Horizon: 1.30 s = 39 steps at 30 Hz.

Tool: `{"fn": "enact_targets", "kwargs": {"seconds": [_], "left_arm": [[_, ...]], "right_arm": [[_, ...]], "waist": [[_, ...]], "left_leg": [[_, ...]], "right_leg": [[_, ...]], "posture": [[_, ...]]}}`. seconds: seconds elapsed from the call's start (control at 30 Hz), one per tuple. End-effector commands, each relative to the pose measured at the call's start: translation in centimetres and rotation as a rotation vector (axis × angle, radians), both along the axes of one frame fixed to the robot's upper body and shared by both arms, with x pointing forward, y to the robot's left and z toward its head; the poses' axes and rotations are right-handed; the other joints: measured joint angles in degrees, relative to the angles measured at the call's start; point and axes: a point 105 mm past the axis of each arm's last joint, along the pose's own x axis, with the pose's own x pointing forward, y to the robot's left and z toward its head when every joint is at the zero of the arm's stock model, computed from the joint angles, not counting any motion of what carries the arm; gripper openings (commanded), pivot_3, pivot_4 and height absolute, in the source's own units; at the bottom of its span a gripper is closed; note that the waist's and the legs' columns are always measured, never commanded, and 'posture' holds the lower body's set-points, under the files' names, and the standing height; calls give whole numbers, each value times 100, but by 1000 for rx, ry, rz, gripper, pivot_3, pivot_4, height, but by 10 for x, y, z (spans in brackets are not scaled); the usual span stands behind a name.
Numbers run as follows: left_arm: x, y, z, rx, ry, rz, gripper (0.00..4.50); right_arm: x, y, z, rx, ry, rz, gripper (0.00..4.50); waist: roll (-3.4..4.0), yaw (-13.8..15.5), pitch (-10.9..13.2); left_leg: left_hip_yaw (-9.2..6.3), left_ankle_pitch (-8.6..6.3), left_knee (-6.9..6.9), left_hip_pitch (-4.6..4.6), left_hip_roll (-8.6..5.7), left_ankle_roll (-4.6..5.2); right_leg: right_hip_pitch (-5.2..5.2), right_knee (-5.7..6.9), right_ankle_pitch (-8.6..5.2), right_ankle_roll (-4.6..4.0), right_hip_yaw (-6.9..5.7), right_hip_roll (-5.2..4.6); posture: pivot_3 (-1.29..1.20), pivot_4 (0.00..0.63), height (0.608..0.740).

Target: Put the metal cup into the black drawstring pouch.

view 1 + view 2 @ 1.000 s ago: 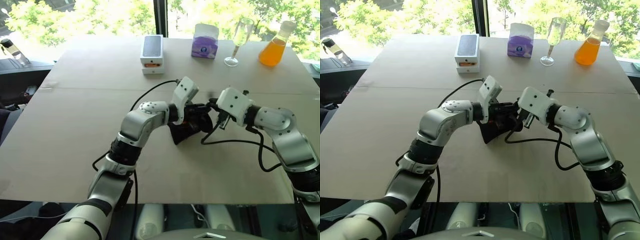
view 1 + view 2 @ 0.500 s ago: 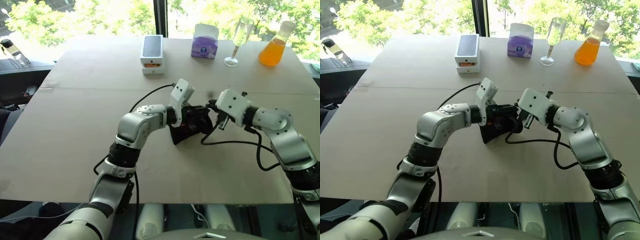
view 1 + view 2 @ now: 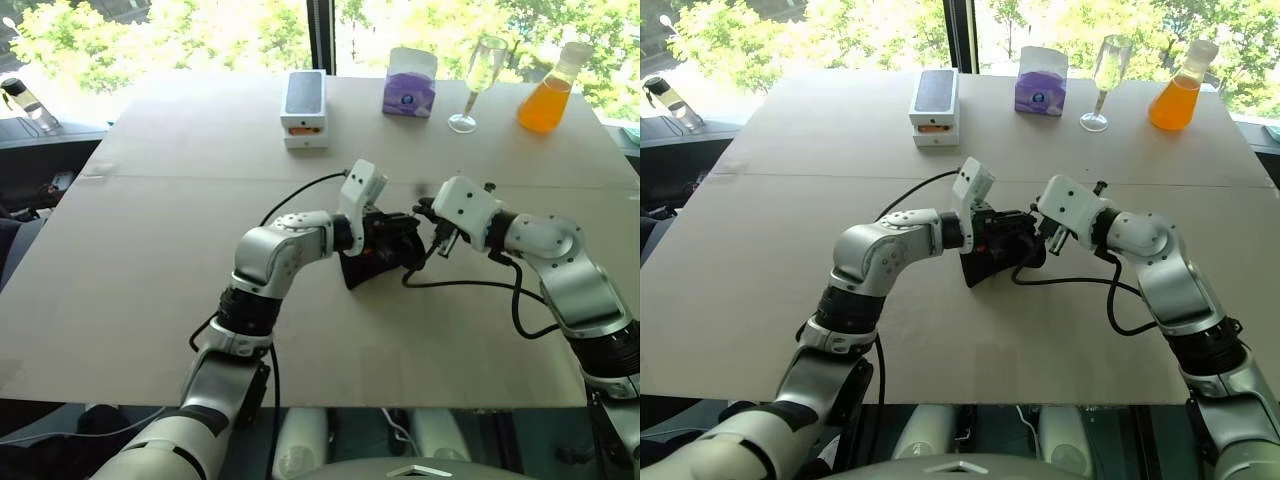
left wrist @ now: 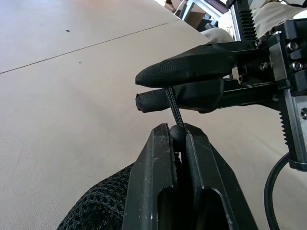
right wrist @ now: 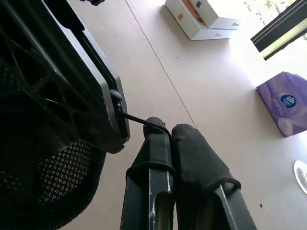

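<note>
The black pouch [image 4: 103, 208] rests on the table under the left gripper [image 4: 178, 136], clenched on its cord; the right gripper [image 5: 169, 130] pinches the cord [image 4: 173, 109] stretched between both.

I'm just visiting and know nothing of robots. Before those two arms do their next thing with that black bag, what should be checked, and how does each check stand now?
1. Left gripper shut on the thin dark cord: ok.
2. Right gripper shut on the cord: ok.
3. Cord taut between the grippers: ok.
4. Soft black mesh drawstring pouch resting on the tan table: ok.
5. Shiny metal cup inside the pouch: cannot tell.
6. Pouch mouth drawn shut: cannot tell.
</note>
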Motion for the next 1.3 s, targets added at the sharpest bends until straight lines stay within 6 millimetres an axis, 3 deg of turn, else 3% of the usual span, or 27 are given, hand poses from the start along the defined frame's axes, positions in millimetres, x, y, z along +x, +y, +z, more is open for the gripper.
{"fn": "enact_targets", "kwargs": {"seconds": [0.03,0.27,0.4,0.43,0.47,0.7,1.3], "left_arm": [[-7,6,-14,21,67,-15,2],[-6,8,-15,23,68,-13,2],[-4,7,-11,53,-14,-12,1533],[-3,7,-8,78,-84,-13,1608],[-3,7,-5,106,-163,-16,2335],[3,-1,9,229,-551,-25,2335],[19,-45,27,202,-631,21,2335]], "right_arm": [[25,-57,37,6,-163,-288,0],[24,-52,36,22,-158,-276,0],[21,-43,35,35,-149,-234,0],[20,-40,36,49,-143,-223,0],[18,-37,36,64,-134,-214,0],[15,-31,33,92,-96,-190,0],[10,-21,37,101,-97,-153,0]], "waist": [[0,0,0],[0,0,0],[2,5,-1],[2,1,-2],[2,1,-2],[2,9,-2],[2,9,-2]], "left_leg": [[0,0,0,0,0,0],[0,0,0,0,0,0],[5,0,0,2,-1,0],[5,0,0,1,0,0],[2,0,0,3,0,0],[7,0,0,2,-1,0],[6,-4,1,-1,-3,7]], "right_leg": [[0,0,0,0,0,0],[0,0,0,0,0,0],[0,2,0,0,4,-3],[0,2,0,0,3,-4],[1,1,0,0,1,-1],[0,1,1,-1,4,-1],[0,-1,0,0,2,1]], "posture": [[0,150,737],[0,150,737],[0,150,737],[0,150,737],[0,150,737],[0,150,737],[0,150,737]]}}
